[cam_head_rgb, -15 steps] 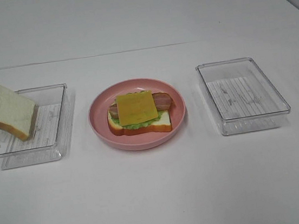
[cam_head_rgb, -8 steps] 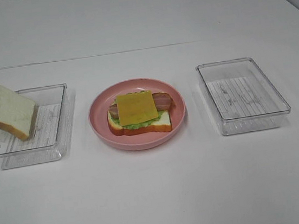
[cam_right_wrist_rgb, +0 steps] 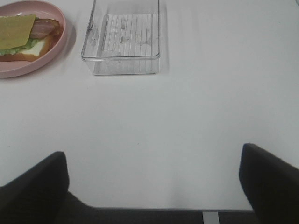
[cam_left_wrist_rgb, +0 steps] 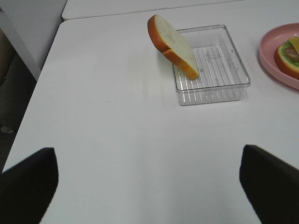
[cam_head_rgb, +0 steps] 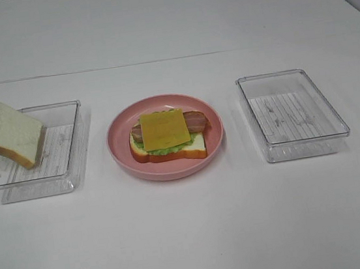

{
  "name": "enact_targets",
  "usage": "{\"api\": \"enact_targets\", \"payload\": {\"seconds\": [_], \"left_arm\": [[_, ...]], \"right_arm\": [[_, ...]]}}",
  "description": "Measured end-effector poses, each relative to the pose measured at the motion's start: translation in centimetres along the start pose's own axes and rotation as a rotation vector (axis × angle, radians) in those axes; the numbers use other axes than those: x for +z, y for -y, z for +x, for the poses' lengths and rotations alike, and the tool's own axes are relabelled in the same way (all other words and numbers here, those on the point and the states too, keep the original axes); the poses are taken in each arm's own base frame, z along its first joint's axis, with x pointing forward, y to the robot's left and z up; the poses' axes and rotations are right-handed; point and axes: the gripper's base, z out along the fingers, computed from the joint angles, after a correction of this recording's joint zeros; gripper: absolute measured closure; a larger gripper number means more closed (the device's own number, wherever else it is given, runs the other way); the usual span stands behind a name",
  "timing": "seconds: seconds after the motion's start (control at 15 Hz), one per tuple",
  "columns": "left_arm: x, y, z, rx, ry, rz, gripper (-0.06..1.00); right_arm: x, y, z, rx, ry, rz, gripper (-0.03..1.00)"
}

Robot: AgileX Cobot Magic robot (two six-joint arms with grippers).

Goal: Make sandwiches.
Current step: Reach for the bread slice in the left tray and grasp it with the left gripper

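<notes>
Nearest the robot, both tools hang over bare white tabletop [cam_head_rgb: 193,238] with nothing between their fingers. The left gripper [cam_left_wrist_rgb: 149,186] shows only as two dark fingertips [cam_left_wrist_rgb: 28,186] at the lower corners of its wrist view, spread wide apart. The right gripper [cam_right_wrist_rgb: 154,186] stands the same way, its dark fingertips [cam_right_wrist_rgb: 32,182] far apart above the table's near edge (neither gripper appears in the high view).

Farther out, in the middle of the table, sits a round pink plate [cam_head_rgb: 120,156]. On it lies the open sandwich: a white bread slice with brown crust [cam_head_rgb: 195,148] at the bottom, a ruffled green lettuce leaf [cam_head_rgb: 161,150] peeping out over it, a reddish-brown bacon strip [cam_head_rgb: 195,120] across that, and a square yellow cheese slice [cam_head_rgb: 164,129] on top.

To the left of the plate is a clear rectangular plastic tray [cam_head_rgb: 66,168]. A second slice of white bread with brown crust [cam_head_rgb: 5,131] leans tilted in it, its lower end down on the tray floor and its upper end propped over the tray's outer rim. To the right of the plate, well apart from it, stands another clear rectangular plastic tray [cam_head_rgb: 335,115] with a ribbed floor.
</notes>
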Motion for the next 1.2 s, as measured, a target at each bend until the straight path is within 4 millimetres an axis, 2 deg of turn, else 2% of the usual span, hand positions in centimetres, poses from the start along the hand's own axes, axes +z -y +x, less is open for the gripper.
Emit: {"api": "enact_targets", "payload": {"seconds": [1.2], "left_arm": [[0.01, 0.0, -0.01, 0.0, -0.001, 0.0, -0.03]], "right_arm": [[-0.28, 0.01, 0.26, -0.002, 0.028, 0.001, 0.02]]}}
